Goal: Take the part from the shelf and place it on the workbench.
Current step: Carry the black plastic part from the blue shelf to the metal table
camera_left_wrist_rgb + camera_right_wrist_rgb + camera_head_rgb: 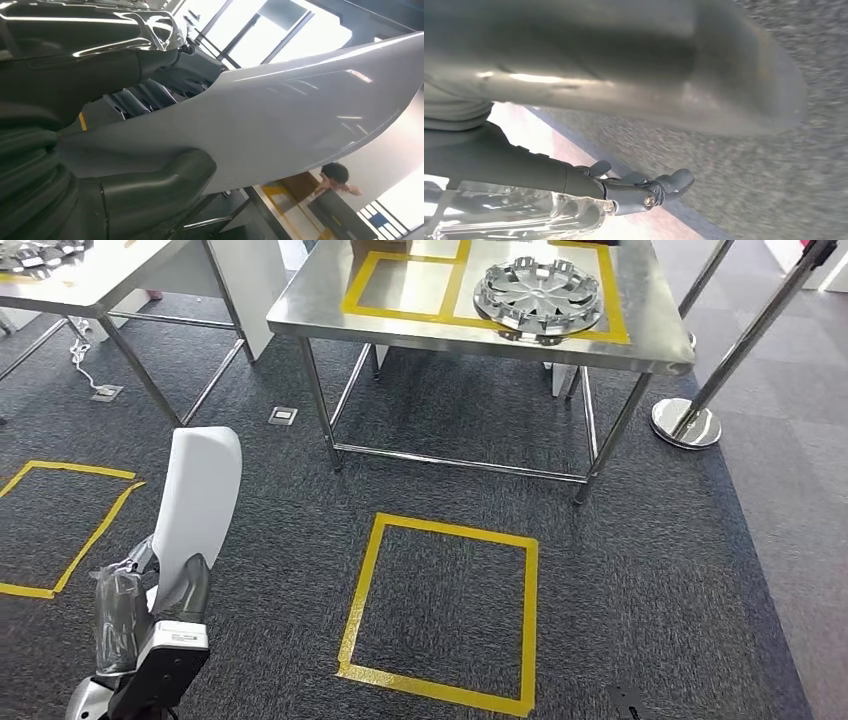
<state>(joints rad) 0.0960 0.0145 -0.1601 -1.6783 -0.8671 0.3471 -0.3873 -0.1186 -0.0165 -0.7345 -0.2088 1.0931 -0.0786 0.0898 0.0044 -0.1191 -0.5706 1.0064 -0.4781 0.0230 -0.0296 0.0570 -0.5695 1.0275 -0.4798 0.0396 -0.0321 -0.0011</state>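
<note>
I carry the long white curved plastic panel (200,495) upright in my left hand (185,590), thumb and fingers clamped on its lower end so it clears the floor. The steel surface (330,300) with its silver hubcap (540,295) stands ahead. My right hand (644,192) hangs, fingers loosely apart, empty.

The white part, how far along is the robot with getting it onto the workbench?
Done: the white part is off the shelf. In hand: the left hand grips its lower end, holding it upright. Left: the steel workbench, already carrying a wheel cover, stands ahead across the carpet, so approach and placement remain.
</note>
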